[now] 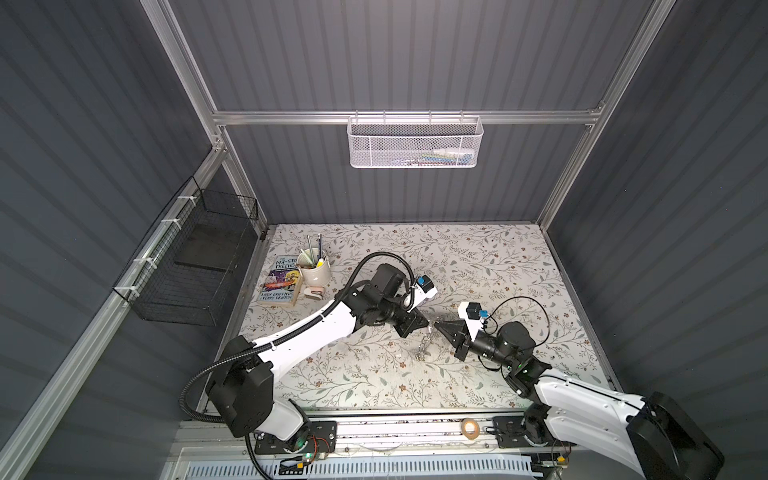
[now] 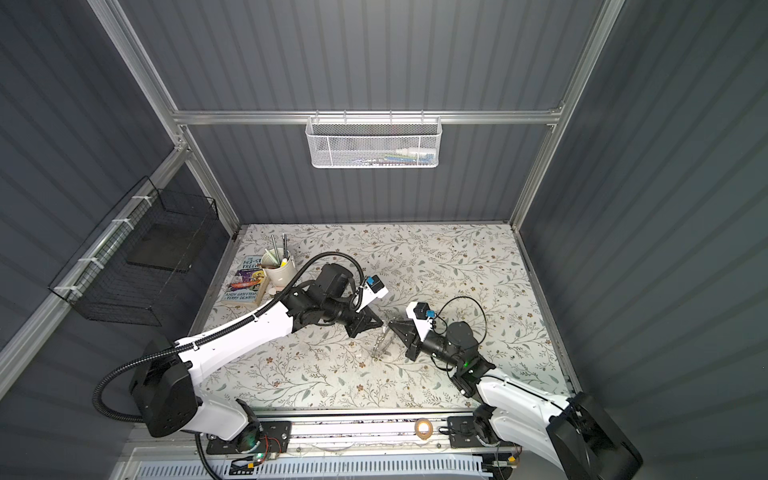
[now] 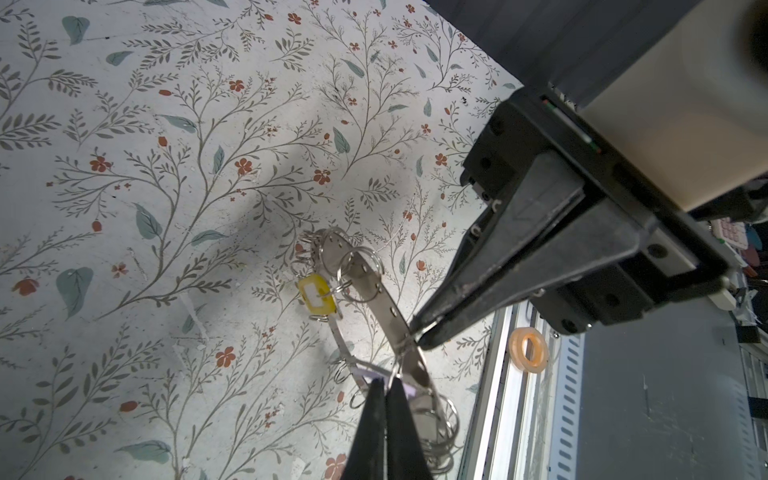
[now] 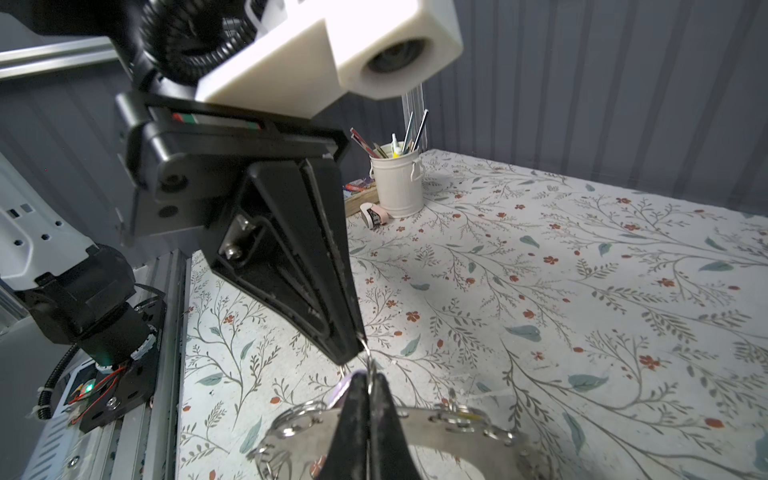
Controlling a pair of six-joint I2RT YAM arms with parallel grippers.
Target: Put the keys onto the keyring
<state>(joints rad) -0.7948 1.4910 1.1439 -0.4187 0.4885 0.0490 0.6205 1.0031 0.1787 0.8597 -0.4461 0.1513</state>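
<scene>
The keyring (image 3: 376, 286), a flat grey metal ring with wire loops round its rim, hangs tilted in the air above the floral table, its top held up between both grippers; both top views show it (image 1: 424, 345). My left gripper (image 3: 386, 380) is shut on a thin wire loop beside the lilac tag (image 3: 368, 376). My right gripper (image 4: 369, 379) is shut on a wire loop at the keyring's rim (image 4: 436, 419), its tips almost touching the left gripper (image 4: 358, 347). A yellow tag (image 3: 318, 295) hangs from a loop lower on the ring. The keys' metal parts are too small to make out.
A cream pot of pens (image 1: 314, 272), a book (image 1: 281, 280) and a small pink-and-white item (image 1: 312, 294) stand at the back left. A tan tape roll (image 1: 470, 427) lies on the front rail. A white mesh basket (image 1: 415, 143) and a black wire basket (image 1: 187, 266) hang on the walls.
</scene>
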